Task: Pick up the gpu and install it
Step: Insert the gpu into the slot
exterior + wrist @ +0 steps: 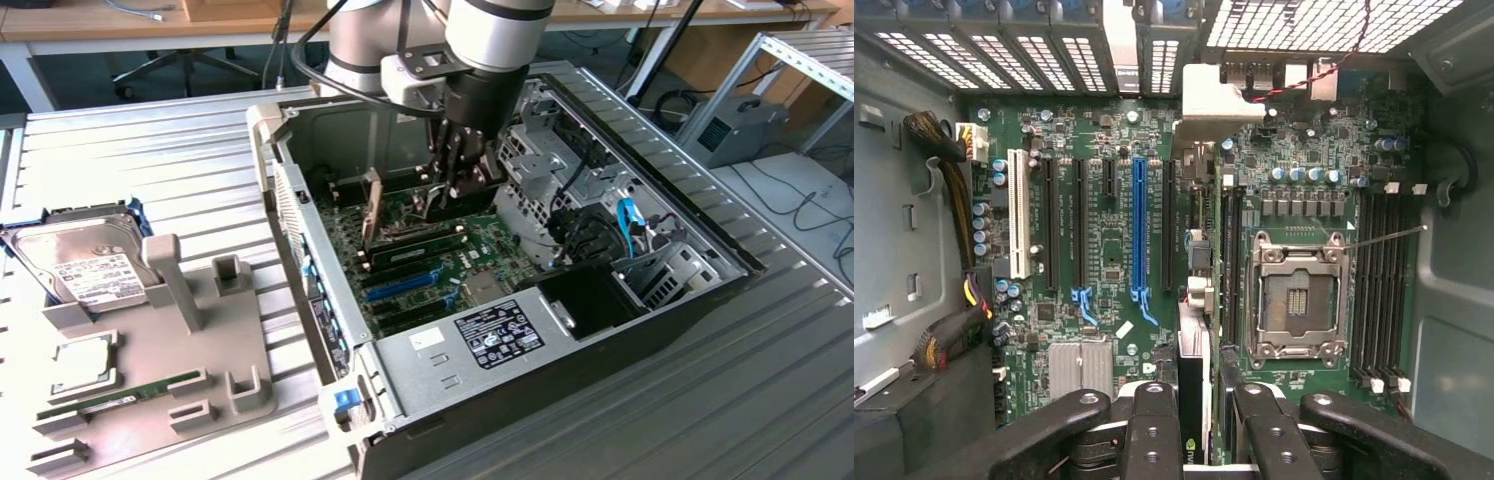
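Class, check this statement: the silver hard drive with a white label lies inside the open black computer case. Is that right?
No. The silver hard drive with a white label lies outside the open black computer case, at the exterior view's left.

green motherboard (1114, 250), blue slot (1139, 225), white slot (1014, 215), silver hard drive (80, 265), black fingers (1154, 430)

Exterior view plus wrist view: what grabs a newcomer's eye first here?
The open PC case lying on the metal table, with the arm reaching down into it and the gripper holding the gpu on edge above the motherboard. In the wrist view, the long blue slot stands out among the black ones, beside the empty CPU socket. At the exterior view's left, a grey tray carries a hard drive.
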Controlling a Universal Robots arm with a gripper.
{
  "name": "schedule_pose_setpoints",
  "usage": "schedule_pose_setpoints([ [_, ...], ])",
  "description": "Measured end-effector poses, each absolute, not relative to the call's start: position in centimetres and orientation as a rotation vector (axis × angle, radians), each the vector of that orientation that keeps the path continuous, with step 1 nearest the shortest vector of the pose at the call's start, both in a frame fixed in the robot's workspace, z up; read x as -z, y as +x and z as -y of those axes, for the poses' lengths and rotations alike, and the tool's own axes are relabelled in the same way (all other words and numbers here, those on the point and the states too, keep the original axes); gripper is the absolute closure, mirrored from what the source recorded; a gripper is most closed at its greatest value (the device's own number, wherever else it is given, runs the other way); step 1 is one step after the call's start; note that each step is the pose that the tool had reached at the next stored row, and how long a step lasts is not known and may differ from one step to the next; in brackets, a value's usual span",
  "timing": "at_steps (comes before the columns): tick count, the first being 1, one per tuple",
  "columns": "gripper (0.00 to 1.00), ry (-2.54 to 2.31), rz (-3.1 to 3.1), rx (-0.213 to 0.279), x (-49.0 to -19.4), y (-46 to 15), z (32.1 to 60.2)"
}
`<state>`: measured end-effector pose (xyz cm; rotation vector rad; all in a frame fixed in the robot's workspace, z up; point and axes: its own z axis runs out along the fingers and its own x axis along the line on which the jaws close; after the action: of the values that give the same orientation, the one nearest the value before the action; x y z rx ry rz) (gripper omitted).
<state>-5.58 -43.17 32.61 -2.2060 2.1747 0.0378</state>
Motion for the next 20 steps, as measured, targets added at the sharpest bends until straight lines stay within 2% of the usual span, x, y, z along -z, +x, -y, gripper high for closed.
schedule_pose_setpoints([
  [20,0.74,-2.206,-2.175,-0.038,-32.18,-5.71,43.45],
])
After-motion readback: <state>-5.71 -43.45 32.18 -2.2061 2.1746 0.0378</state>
